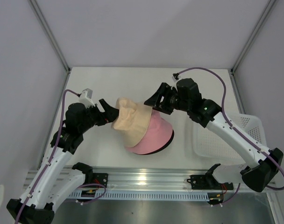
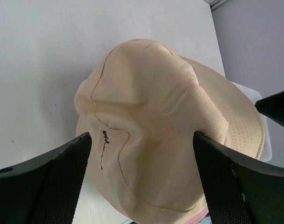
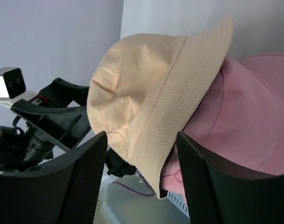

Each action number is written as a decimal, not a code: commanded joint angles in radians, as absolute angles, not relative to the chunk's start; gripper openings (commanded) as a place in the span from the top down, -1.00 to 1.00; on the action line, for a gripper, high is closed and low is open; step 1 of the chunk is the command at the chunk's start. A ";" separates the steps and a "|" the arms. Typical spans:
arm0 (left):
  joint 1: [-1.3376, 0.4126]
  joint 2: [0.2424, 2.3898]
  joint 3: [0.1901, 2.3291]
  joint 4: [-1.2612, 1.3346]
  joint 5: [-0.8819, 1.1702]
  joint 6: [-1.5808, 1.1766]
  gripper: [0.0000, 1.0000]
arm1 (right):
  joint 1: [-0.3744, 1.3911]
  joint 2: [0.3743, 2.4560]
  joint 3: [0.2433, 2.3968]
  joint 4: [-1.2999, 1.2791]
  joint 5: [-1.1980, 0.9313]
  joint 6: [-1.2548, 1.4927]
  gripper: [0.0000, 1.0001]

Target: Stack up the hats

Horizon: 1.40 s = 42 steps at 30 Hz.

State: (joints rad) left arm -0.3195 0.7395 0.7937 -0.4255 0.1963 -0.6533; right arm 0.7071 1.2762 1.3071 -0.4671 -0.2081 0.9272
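Beige hat sits crooked atop pink hat; black hat peeks out beneath. Left gripper spread wide astride crown. Right gripper parted around brim, not pinching. Looks like final seating step. Next: square beige over pink, withdraw without snagging brim.

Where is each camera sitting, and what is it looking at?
Top camera: above and behind the arms, looking down at the table; left arm and right arm show.
Left wrist: on the left arm, facing the crown of the beige hat; the left pincer frames it.
Right wrist: on the right arm, facing the beige hat's brim over the pink hat; the right pincer shows.
Shared: both wrist views see the beige hat.
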 commanded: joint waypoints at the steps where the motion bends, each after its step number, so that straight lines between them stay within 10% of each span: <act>1: -0.313 0.730 0.844 -0.387 0.213 -0.624 -0.82 | 0.716 1.298 1.327 -0.477 -0.166 0.940 -0.27; 18: -0.314 0.735 0.848 -0.353 0.242 -0.627 -0.82 | 0.732 1.319 1.302 -0.445 -0.172 0.962 -0.15; 25: -0.314 0.726 0.839 -0.348 0.248 -0.629 -0.82 | 0.736 1.355 1.301 -0.434 -0.187 0.950 1.00; 42: -0.310 0.712 0.943 -0.537 -0.055 -0.574 -0.92 | 0.752 0.893 1.002 -0.353 0.083 1.074 1.00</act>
